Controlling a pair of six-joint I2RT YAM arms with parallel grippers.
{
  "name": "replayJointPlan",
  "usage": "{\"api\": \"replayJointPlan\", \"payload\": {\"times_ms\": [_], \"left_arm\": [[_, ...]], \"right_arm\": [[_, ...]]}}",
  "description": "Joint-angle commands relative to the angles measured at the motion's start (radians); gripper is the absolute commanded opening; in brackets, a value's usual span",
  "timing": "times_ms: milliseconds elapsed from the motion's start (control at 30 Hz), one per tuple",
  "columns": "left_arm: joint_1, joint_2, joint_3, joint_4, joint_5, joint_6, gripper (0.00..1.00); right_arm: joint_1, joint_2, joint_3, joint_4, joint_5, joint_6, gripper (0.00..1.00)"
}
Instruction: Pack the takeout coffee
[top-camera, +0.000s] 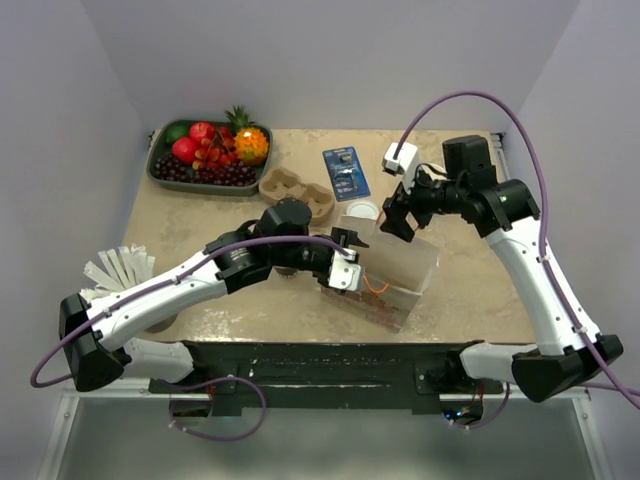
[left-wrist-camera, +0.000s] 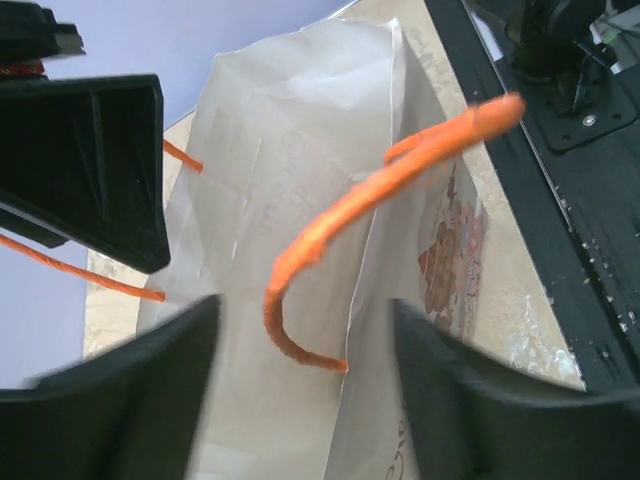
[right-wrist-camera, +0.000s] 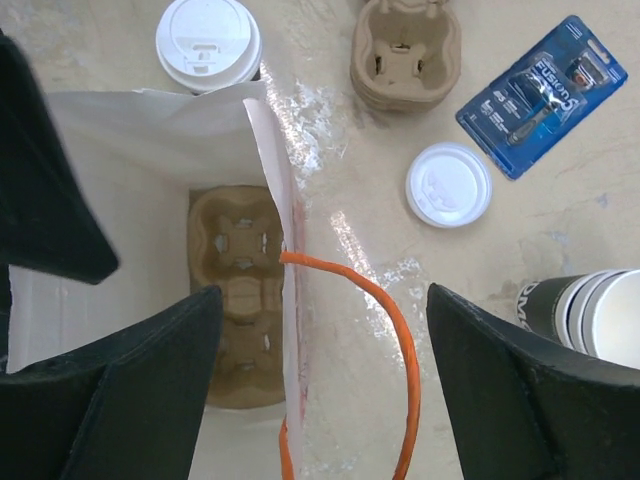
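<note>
The takeout coffee (right-wrist-camera: 208, 42), a cup under a white lid, stands on the table just outside the left wall of the white paper bag (right-wrist-camera: 130, 140). In the top view my left arm hides it. The bag (top-camera: 400, 265) stands open with a pulp carrier (right-wrist-camera: 235, 300) on its bottom. My right gripper (right-wrist-camera: 322, 320) is open astride the bag's side wall and an orange handle (right-wrist-camera: 385, 300). At the opposite rim my left gripper (left-wrist-camera: 305, 340) is open too, with the other handle (left-wrist-camera: 400, 165) arching between its fingers and nothing gripped.
A loose white lid (right-wrist-camera: 448, 184), a stack of pulp carriers (right-wrist-camera: 405, 50), a blue razor pack (right-wrist-camera: 545, 95) and nested cups (right-wrist-camera: 590, 315) lie near the bag. A fruit tray (top-camera: 165, 170) sits at the back left, white strips (top-camera: 118, 268) at the left edge.
</note>
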Motion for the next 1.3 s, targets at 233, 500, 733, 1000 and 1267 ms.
{"api": "replayJointPlan", "payload": {"times_ms": [233, 500, 733, 1000, 1267], "left_arm": [[-0.002, 0.023, 0.263, -0.102, 0.124, 0.016, 0.0], [-0.002, 0.035, 0.384, -0.122, 0.092, -0.004, 0.0], [-0.002, 0.059, 0.432, -0.099, 0.077, -0.006, 0.0], [-0.003, 0.102, 0.499, -0.045, 0.049, 0.005, 0.0], [-0.002, 0.021, 0.254, 0.032, -0.056, 0.01, 0.35]], "right_arm": [[-0.003, 0.07, 0.353, -0.12, -0.041, -0.075, 0.28], [-0.003, 0.139, 0.603, -0.181, -0.042, -0.076, 0.16], [-0.004, 0.105, 0.599, -0.077, 0.022, -0.016, 0.29], [-0.003, 0.058, 0.564, 0.072, 0.307, 0.037, 0.47], [-0.004, 0.025, 0.441, 0.102, 0.352, 0.03, 0.49]]}}
